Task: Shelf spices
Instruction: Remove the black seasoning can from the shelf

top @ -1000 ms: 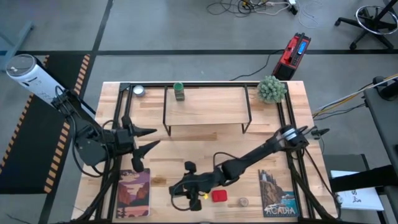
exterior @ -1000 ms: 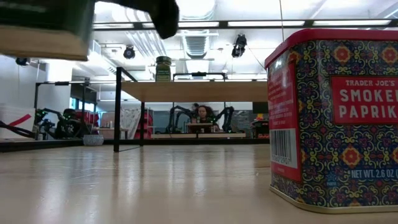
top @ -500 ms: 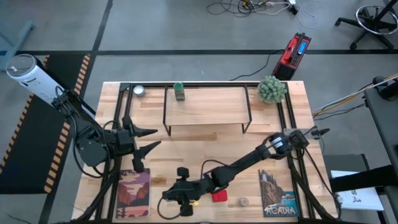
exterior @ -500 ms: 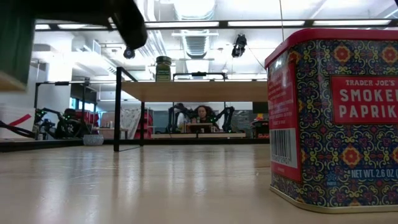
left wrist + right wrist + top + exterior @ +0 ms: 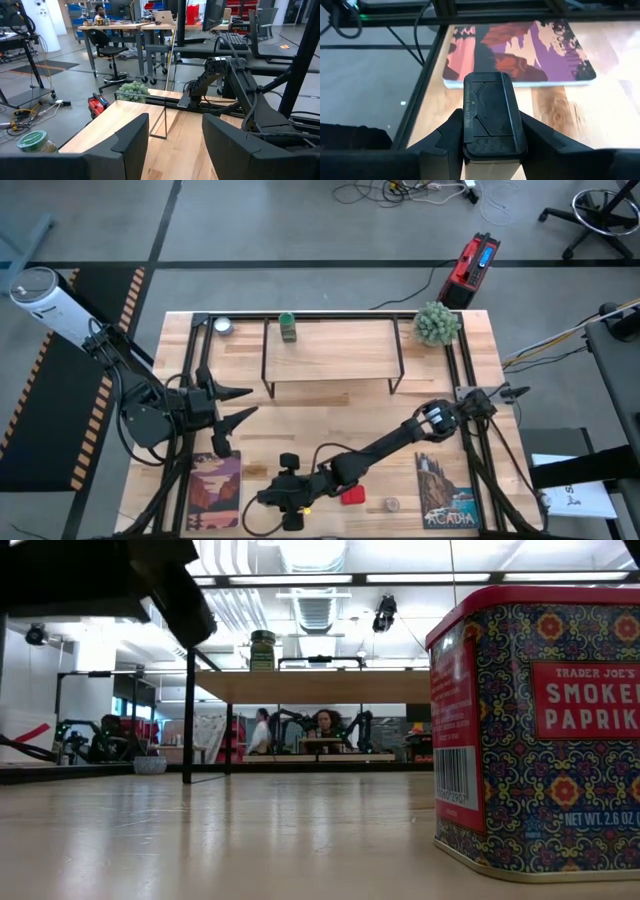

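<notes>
The dark grey square jar point(image 5: 493, 116) is clamped between the two fingers of the right gripper point(image 5: 283, 498), which presses on its two sides; it is lifted off the table, in front of the shelf point(image 5: 333, 335) and toward that shelf's left end, near the table's front edge. Just past the jar lies a picture card point(image 5: 520, 52) of red and purple hills. The red square tin point(image 5: 352, 496) stands on the table point(image 5: 330, 415) just beside the right arm, well in front of the shelf, and the tiny round beige jar point(image 5: 392, 504) sits close to the tin, a little farther right. The green-capped bottle point(image 5: 288, 326) stands on the shelf's wooden board, near its left back corner. The left gripper point(image 5: 240, 406) waits beside the shelf's left front leg, its fingers point(image 5: 131, 136) parted with nothing between them. A small green plant point(image 5: 437, 323) sits off the shelf's right end
</notes>
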{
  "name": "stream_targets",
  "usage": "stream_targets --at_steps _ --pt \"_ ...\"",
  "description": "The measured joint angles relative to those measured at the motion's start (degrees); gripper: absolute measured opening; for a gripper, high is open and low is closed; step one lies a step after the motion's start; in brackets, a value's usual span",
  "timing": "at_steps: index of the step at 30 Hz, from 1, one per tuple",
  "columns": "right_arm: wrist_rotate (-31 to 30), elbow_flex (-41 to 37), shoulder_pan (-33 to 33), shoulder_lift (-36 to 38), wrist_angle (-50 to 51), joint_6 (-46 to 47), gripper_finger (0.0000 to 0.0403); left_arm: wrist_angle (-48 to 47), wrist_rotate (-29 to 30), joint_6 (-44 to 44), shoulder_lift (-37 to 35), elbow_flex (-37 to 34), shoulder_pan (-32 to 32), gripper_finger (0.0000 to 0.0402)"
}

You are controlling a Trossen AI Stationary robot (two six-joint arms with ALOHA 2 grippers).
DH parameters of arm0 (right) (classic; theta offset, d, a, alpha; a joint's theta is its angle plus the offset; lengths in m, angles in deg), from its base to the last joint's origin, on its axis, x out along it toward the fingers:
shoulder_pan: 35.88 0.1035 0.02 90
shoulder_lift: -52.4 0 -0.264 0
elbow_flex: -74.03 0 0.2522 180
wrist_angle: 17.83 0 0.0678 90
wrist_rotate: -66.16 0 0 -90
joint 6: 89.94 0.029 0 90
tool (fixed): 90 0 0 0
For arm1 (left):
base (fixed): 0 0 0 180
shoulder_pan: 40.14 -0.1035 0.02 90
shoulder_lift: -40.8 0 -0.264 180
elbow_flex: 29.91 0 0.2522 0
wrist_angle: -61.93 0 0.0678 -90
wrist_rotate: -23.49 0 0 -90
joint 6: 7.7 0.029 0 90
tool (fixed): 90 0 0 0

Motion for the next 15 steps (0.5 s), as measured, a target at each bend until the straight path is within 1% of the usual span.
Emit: stream_targets --at_steps 5,11,15 --pt "0.01 -0.07 0.0 -0.26 0.23 1.4 0.0126 0.01 -0.17 -0.15 0.0 -0.02 0.0 0.0182" --pt "0.0 -0.48 0.0 -0.26 2.56 2.42 0.0138 0.0 -0.19 -0.2 0.0 -0.02 0.0 0.0178" --pt "0.0 -1.25 0.02 -0.26 2.47 3.06 0.0138 -0.02 -0.21 -0.22 0.0 -0.02 0.0 0.0172"
